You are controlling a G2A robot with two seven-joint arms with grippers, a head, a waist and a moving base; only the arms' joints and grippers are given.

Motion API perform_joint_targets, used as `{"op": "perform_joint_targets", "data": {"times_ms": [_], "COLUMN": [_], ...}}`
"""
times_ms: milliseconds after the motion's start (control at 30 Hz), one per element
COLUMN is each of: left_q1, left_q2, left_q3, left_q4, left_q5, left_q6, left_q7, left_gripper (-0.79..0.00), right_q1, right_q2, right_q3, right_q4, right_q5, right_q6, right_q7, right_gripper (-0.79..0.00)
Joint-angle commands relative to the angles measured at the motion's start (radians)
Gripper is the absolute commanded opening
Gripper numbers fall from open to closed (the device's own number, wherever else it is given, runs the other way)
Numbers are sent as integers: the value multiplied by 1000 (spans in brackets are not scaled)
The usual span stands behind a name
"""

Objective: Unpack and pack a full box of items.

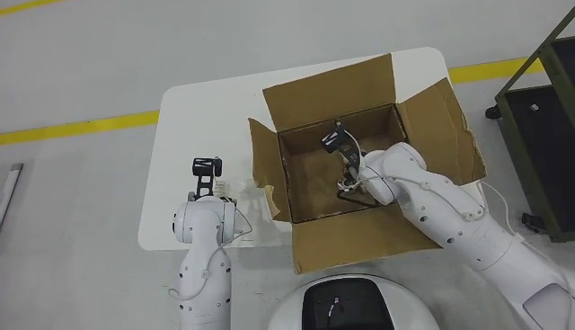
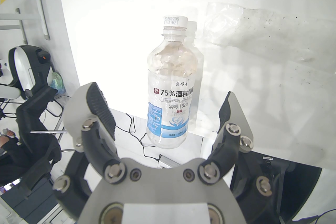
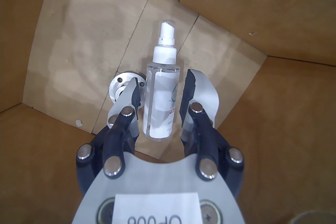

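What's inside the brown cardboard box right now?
A clear plastic spray bottle with a white pump lies on the floor of the brown cardboard box, inside the open right gripper, beside a round silver metal flange. The floor beneath the gripper and arm is covered.

We counted one cardboard box [image 1: 346, 87], two capped clear bottles [image 2: 170, 83], one spray bottle [image 3: 162, 101], one metal disc [image 3: 120, 86] and one plastic bag [image 2: 257, 30].

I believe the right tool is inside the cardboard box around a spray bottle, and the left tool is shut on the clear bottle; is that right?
Not quite: the left wrist view shows the left tool open, its fingers wide of the clear bottle. The right tool is indeed inside the cardboard box, around the spray bottle.
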Motion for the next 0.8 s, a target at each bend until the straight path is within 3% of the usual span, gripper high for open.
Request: {"op": "perform_joint_targets", "data": {"times_ms": [0,133,200,233,267,367,667,767], "left_q1": [0,0,0,0,0,0,0,0], "left_q2": [0,0,0,0,0,0,0,0], "left_q3": [0,0,0,0,0,0,0,0], "left_q4": [0,0,0,0,0,0,0,0], "left_q5": [0,0,0,0,0,0,0,0], "left_q6": [0,0,0,0,0,0,0,0], "left_q7": [0,0,0,0,0,0,0,0], "left_gripper": [0,0,0,0,0,0,0,0], "right_q1": [-3,-6,-4,-4,-4,-3,-1,1], "right_q2": [-3,-9,-13,-15,-17,-24,-40,-45], "right_q3": [0,5,7,7,5,1,3,4], "right_q4": [8,28,41,45,51,63,98,109], "right_q5": [-5,-9,-9,-9,-11,-15,-14,-16], "right_q6": [5,11,11,11,10,9,-2,-6], "right_q7": [-1,-15,-22,-26,-27,-30,-34,-34], "right_gripper": [-394,-400,-249,-231,-262,-234,-317,-400]}}
